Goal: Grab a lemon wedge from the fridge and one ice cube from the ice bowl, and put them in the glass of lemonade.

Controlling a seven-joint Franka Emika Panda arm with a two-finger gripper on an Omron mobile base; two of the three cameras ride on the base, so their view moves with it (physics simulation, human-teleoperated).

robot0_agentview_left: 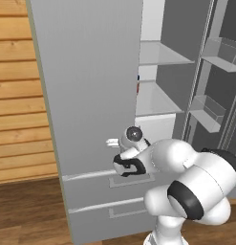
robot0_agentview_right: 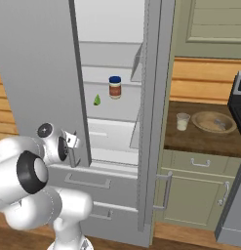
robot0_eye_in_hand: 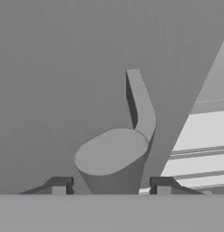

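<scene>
The grey fridge [robot0_agentview_right: 39, 73] stands with only the right upper door swung open. On its middle shelf lies the tiny yellow-green lemon wedge [robot0_agentview_right: 97, 100], left of a brown jar [robot0_agentview_right: 114, 87] with a blue lid. My gripper [robot0_eye_in_hand: 111, 186] is low on the left door, a little above its bottom edge [robot0_agentview_left: 91, 158]. Its fingertips [robot0_eye_in_hand: 59, 185] straddle the upper end of the door's bar handle [robot0_eye_in_hand: 140, 104], with a thin gap showing on each side. To the right, the glass of lemonade [robot0_agentview_right: 182, 121] and the tan ice bowl [robot0_agentview_right: 213, 122] sit on the counter.
The dark wooden counter [robot0_agentview_right: 200, 141] runs right of the fridge over beige cabinets [robot0_agentview_right: 200, 185], with a stove [robot0_agentview_right: 239, 97] at the far right. The open right door [robot0_agentview_left: 215, 95] carries clear bins. Two drawers [robot0_agentview_right: 88, 183] lie under the shelves. Wood panelling [robot0_agentview_left: 19, 95] covers the left wall.
</scene>
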